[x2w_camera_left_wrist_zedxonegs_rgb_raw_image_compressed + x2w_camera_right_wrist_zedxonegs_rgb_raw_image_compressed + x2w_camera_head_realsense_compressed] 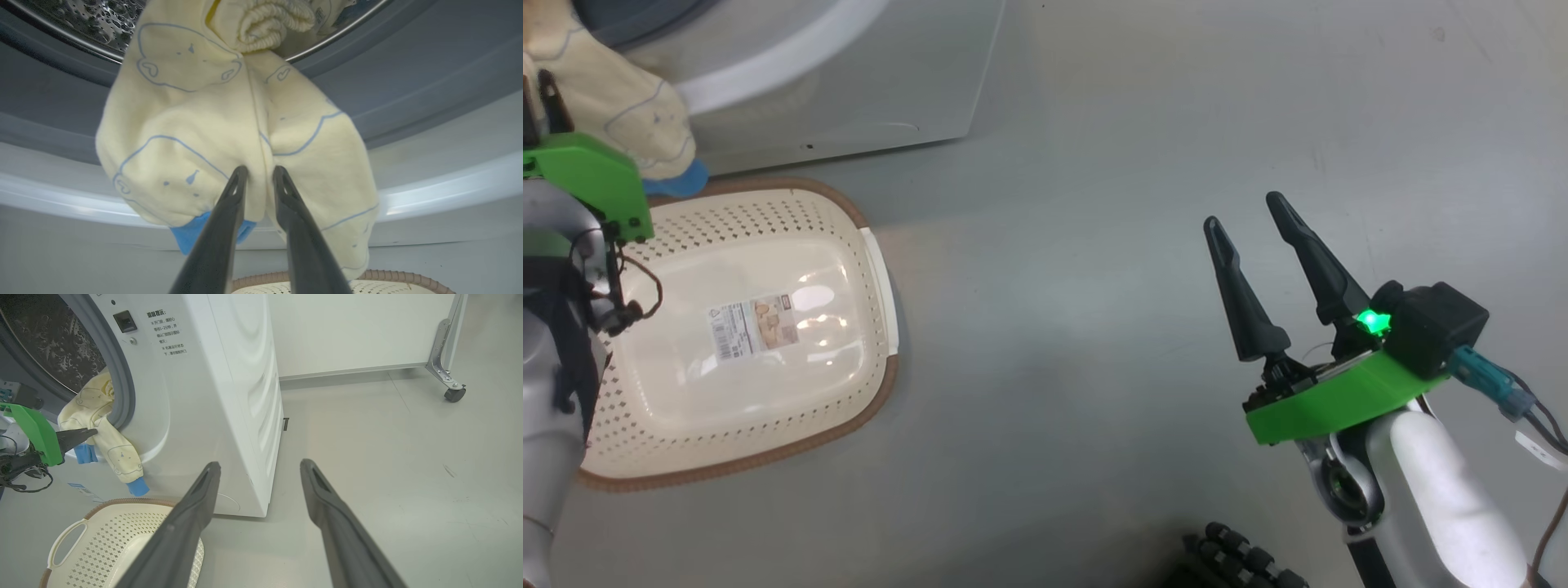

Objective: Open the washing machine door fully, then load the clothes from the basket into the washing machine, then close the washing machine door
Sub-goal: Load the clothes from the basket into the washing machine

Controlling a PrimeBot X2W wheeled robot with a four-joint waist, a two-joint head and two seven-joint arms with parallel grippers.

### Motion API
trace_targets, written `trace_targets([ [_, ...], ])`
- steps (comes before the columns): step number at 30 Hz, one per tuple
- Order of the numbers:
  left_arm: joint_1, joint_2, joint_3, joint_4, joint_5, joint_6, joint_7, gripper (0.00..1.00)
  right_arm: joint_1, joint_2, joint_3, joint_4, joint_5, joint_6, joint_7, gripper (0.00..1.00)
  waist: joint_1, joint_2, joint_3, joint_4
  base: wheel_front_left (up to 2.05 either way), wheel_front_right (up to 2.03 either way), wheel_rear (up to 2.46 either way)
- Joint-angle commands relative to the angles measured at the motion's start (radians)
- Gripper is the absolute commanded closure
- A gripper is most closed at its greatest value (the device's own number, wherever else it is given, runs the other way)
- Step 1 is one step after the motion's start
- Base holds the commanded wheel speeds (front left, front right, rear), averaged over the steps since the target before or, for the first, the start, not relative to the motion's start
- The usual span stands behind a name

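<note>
L gripper [259, 173]: the 2 fingers stand narrow, with 1 fold of the clothes [196, 163] pinched between the tips. I judge this is a grip, not only a touch. I hold low on the bundle because the low part is what hangs outside.

The clothes lie half in, half out. The rolled top part rests inside the drum [94, 20], the rest drapes over the grey gasket [122, 384] and down the front of the washing machine [229, 396], blue cuffs at the bottom. So loading is approx. half done; the next move, I think, is lift and push inward, otherwise the door closes on fabric.

The basket [727, 392] sits on the floor [1094, 327] just under the opening. I see its base w/ the label sticker and no cloth on it.

R gripper [1243, 212]: fingers wide apart, holding nothing, well apart from the machine. I keep it there so it does not block the L arm.
</note>
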Motion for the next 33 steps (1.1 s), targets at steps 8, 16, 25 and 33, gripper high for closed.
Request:
trace_targets([
  [8, -0.057, 0.026, 0.026, 0.032, -0.027, -0.022, -0.018, 1.00, -0.006, -0.008, 0.016, -0.028, 0.008, -0.003, -0.010, 0.00, 0.0000, 0.0000, -0.004, -0.001, 0.00, 0.00, 0.00],
  [16, -0.067, 0.017, 0.007, 0.052, -0.036, -0.048, 0.022, 1.00, -0.002, -0.008, 0.003, -0.024, 0.002, -0.003, -0.010, 0.00, 0.0000, 0.0000, -0.015, 0.019, 0.00, 0.00, 0.00],
  [25, -0.081, 0.043, -0.002, -0.053, -0.062, -0.075, 0.154, 1.00, 0.005, -0.008, -0.009, -0.024, -0.006, -0.003, -0.010, 0.00, 0.0000, 0.0000, -0.034, 0.054, 0.00, 0.00, 0.00],
  [33, -0.092, 0.134, 0.008, -0.285, -0.066, -0.059, 0.275, 1.00, 0.007, -0.008, -0.006, -0.028, 0.002, -0.003, -0.010, 0.00, 0.0000, 0.0000, -0.035, 0.053, 0.00, 0.00, 0.00],
])
